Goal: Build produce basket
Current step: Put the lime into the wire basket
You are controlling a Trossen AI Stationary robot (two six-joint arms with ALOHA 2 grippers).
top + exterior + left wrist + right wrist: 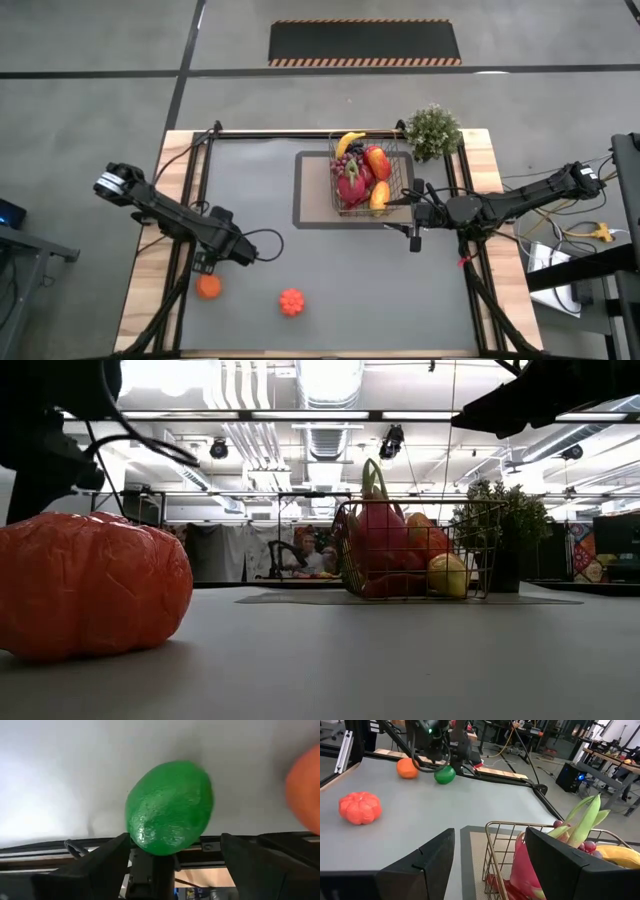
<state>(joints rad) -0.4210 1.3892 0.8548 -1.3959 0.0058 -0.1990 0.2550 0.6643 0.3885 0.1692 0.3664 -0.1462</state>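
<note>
The wire basket [365,175] stands on a grey mat at the table's far right. It holds a banana, a pink dragon fruit, grapes and other produce, and it also shows in the low view [415,550]. My left gripper [212,262] is open near the table's left edge, with a green fruit [170,807] lying on the table between its fingers. The green fruit is hidden in the high view and shows in the right wrist view [445,774]. An orange [208,287] and a red-orange ridged fruit [291,301] lie near the front edge. My right gripper [490,865] is open and empty beside the basket's near-right corner. My left gripper stands open around the green fruit, one finger [117,852] close against the fruit's side [132,832] and the other well apart from it. I cannot tell whether the near finger touches it. The fruit rests on the table.
A bushy potted plant [433,130] stands at the far right corner behind the basket. The grey mat [312,205] with a dark border lies under the basket. Bare grey table [260,180] lies between the basket and the left arm. The ridged fruit fills the low view's left [90,600].
</note>
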